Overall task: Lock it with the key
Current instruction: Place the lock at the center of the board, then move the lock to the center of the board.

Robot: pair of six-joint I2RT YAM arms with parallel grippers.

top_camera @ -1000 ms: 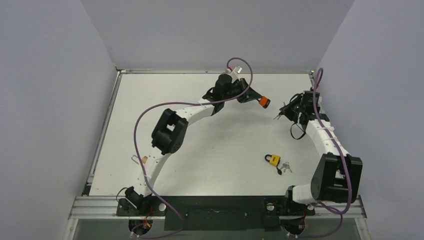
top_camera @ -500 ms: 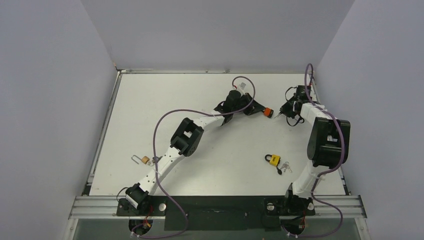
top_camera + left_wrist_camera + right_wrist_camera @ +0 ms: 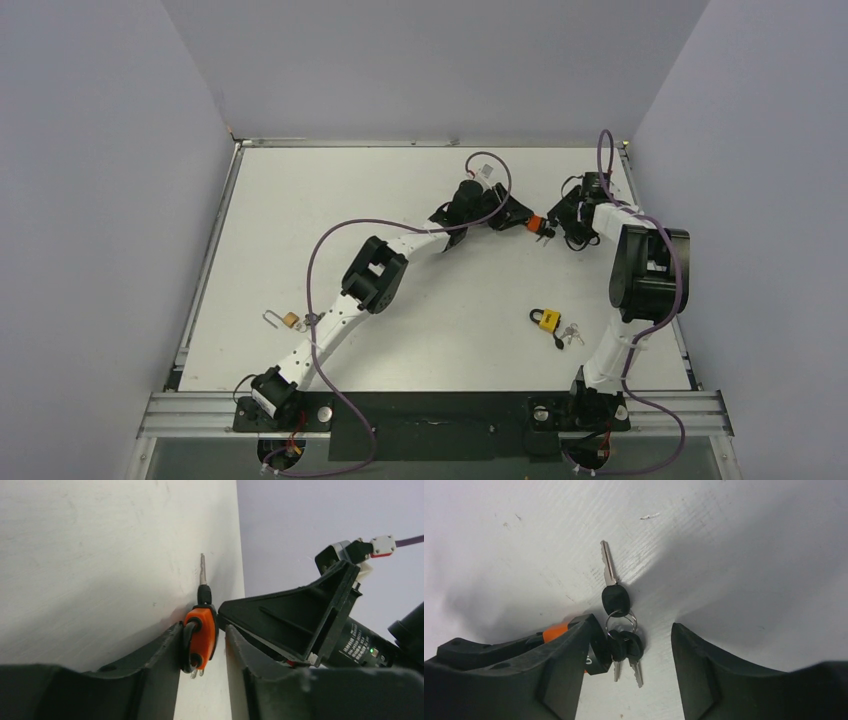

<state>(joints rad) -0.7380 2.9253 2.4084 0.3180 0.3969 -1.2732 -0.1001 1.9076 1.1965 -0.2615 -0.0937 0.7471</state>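
Note:
An orange padlock is at the far right of the table, between my two grippers. In the left wrist view the orange padlock sits between the jaws of my left gripper. It leans on the left finger, with a gap to the right finger. A bunch of keys on a ring sits beside it. One key points away and two point back. My right gripper stands wide open around the bunch, which is close to its left finger. In the top view my right gripper faces my left gripper.
A yellow padlock with its own keys lies nearer, on the right. A small brass padlock lies at the left beside my left arm. The right wall and the table's edge are close behind my right gripper.
My right gripper came down beside the left one and both have opened. The keys that the right gripper carried are now loose beside the orange padlock.

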